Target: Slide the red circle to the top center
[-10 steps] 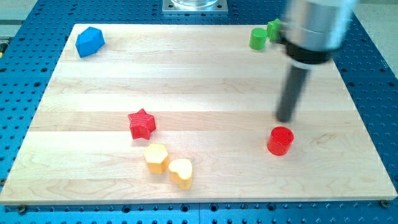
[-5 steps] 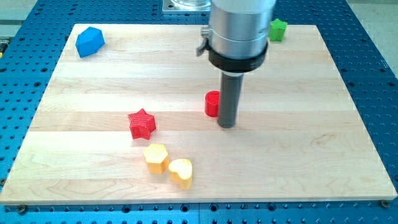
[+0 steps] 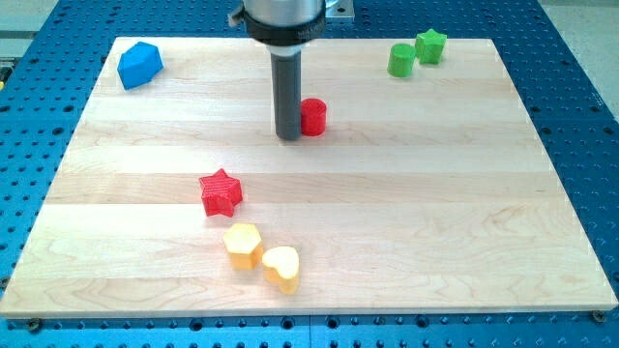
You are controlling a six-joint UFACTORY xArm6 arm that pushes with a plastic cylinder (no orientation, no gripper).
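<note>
Red circle sits a little above the board's middle, near the centre line — my tip touches its left flank (no fingers here, just a bare rod). Pushing step, I judge, part done. Next I'd come round beneath it and shove toward the view's top.

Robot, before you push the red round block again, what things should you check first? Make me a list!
1. My tip shows in the view: ok.
2. My tip sits right beside the red circle, on the view's left: ok. Whether they touch: cannot tell.
3. The red circle has reached the top center: not ok, it lies below the top edge.
4. Path up to the top edge is free of blocks: ok.
5. My tip is below the circle, ready to push it up: not ok, it is at the side.
</note>
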